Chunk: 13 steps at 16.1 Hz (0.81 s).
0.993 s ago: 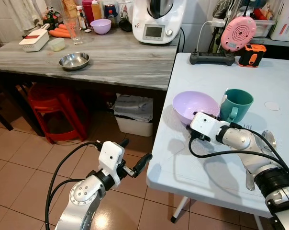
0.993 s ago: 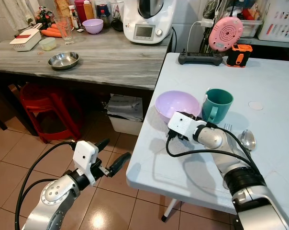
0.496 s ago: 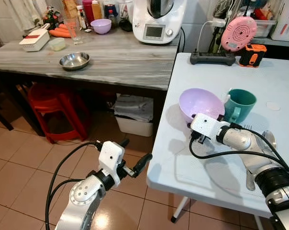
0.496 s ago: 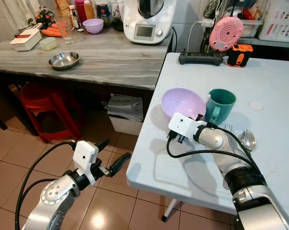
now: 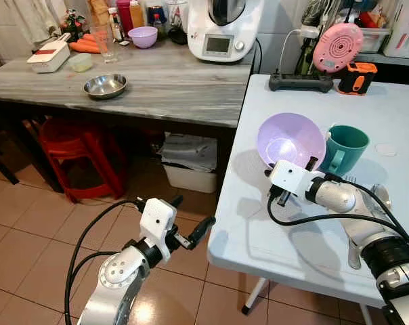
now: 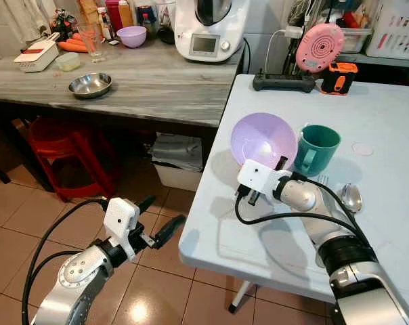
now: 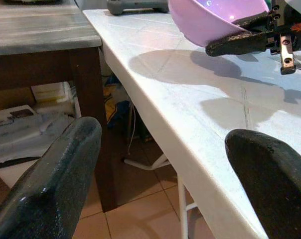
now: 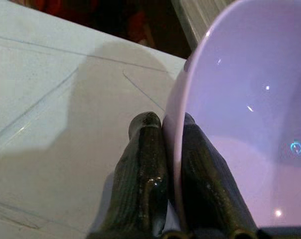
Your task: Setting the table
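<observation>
A lilac bowl (image 5: 290, 139) is held off the white table (image 5: 306, 244), tipped so its inside faces me. My right gripper (image 5: 307, 165) is shut on its near rim; in the right wrist view one finger (image 8: 148, 164) lies outside the bowl (image 8: 240, 124) wall and the other inside. A teal mug (image 5: 345, 147) stands just right of the bowl, and a metal spoon (image 6: 351, 196) lies beyond my forearm. My left gripper (image 5: 189, 217) hangs open over the floor, left of the table's edge, fingers (image 7: 56, 184) spread with nothing between them.
A grey wooden counter (image 5: 164, 88) on the left carries a steel bowl (image 5: 105, 85), a small purple bowl (image 5: 143, 36) and a white kitchen machine (image 5: 221, 27). Beneath it are a red stool (image 5: 76, 152) and a white bin (image 5: 189, 162). A power strip (image 5: 299, 82) lies at the table's far edge.
My right gripper has tipped the lilac bowl up on edge, shifting it towards the teal mug. The left arm has stayed put.
</observation>
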Available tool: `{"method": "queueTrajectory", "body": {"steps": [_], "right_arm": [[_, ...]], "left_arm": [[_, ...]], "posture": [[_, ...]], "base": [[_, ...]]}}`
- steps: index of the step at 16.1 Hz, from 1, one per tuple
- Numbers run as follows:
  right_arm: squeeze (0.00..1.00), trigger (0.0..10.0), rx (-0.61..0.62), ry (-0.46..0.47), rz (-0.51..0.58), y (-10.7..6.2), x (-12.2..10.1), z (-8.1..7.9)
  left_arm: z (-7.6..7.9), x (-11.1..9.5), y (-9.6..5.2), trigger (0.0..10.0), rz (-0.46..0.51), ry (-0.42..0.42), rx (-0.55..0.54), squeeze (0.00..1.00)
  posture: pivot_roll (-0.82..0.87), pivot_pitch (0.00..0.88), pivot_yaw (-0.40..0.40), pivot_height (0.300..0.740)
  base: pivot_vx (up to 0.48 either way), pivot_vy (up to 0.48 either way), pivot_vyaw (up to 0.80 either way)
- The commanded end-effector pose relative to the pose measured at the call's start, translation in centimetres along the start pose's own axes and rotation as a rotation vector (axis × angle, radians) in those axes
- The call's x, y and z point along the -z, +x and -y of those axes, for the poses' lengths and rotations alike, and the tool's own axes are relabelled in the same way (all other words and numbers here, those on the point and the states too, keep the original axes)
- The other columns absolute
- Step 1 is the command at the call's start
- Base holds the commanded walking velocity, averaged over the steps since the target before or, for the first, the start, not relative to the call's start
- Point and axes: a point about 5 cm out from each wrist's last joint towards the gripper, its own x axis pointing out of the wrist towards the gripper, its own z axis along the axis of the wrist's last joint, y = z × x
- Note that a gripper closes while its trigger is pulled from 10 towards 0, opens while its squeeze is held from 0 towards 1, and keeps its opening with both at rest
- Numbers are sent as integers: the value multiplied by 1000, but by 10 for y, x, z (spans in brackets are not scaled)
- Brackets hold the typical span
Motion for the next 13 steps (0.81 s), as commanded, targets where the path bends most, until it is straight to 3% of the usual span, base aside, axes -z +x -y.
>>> {"method": "queueTrajectory", "body": {"steps": [1, 4, 7, 8, 10, 11, 12, 13], "right_arm": [[0, 0, 30, -12, 43, -1, -8, 7], [0, 0, 90, 9, 88, -3, -15, 10], [0, 0, 218, 95, 191, -8, -31, 13], [0, 0, 302, 195, 252, -12, -43, 9], [0, 0, 392, 338, 271, -18, -49, 3], [0, 3412, 459, 419, 277, -24, -51, -2], [0, 10000, 557, 532, 266, -32, -47, -7], [0, 10000, 609, 590, 256, -37, -44, -10]], "left_arm": [[-4, -3, -1, 10000, 12, 11, -3, 0], [-7, -4, -1, 10000, 23, 12, -41, 0], [-20, -4, -1, 10000, 26, 25, -138, 0], [-30, -3, 0, 10000, 14, 23, -218, 0], [-39, 0, 1, 10000, -15, 19, -303, 0], [-42, 0, 2, 10000, -16, 24, -337, 0], [-47, -1, 3, 10000, -11, 19, -381, 0], [-51, -1, 3, 10000, -13, 12, -406, 0]], "posture": [[-101, 60, 58, 740], [-99, 52, 54, 740], [-100, 51, 54, 740], [-103, 51, 54, 740], [-107, 50, 56, 740], [-112, 47, 61, 740], [-114, 46, 63, 740], [-114, 43, 64, 740]], "base": [[0, 0, 0], [0, 0, 0], [0, 0, 0], [0, 0, 0], [0, 0, 0], [0, 0, 0], [0, 0, 0], [0, 0, 0]]}}
